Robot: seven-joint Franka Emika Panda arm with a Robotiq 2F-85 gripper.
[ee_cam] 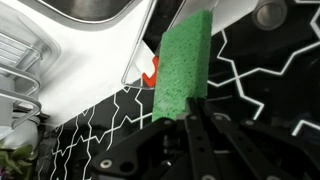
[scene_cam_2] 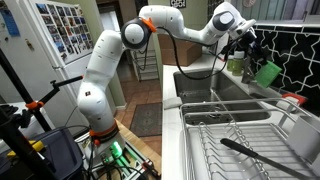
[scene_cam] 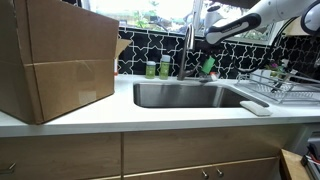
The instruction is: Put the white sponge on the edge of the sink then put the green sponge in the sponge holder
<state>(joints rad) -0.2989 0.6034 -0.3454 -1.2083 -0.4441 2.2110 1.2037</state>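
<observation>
Green sponge [ee_cam: 185,60] is clamped in the gripper [ee_cam: 188,118]: its near end is pinched between the jaws and the rest of the slab stands out past the fingertips. The jaws are drawn in narrow, holding only the sponge.

In both exterior views it hangs in the air from the gripper, tilted, with nothing else touching it. Below the jaws lies the back part of the sink [scene_cam: 170,95], and just beside them rises the faucet [scene_cam: 186,48].

In the wrist view the black tiled wall [ee_cam: 255,75] with its white lines fills the space beyond and to one side of the jaws. The pale counter edge runs along the other side. A small red and white thing [ee_cam: 150,72] shows just beside the sponge, though I cannot tell what it is.

The white sponge [scene_cam: 255,107] lies well apart from the jaws, low and toward the front, on the counter at the sink's corner and against its rim. A dish rack [scene_cam_2: 240,140] stands on the counter below and away from the jaws. Two green bottles [scene_cam: 157,69] stand at the wall on the far side of the faucet from the jaws. A cardboard box [scene_cam: 60,60] sits farther off on that side.
</observation>
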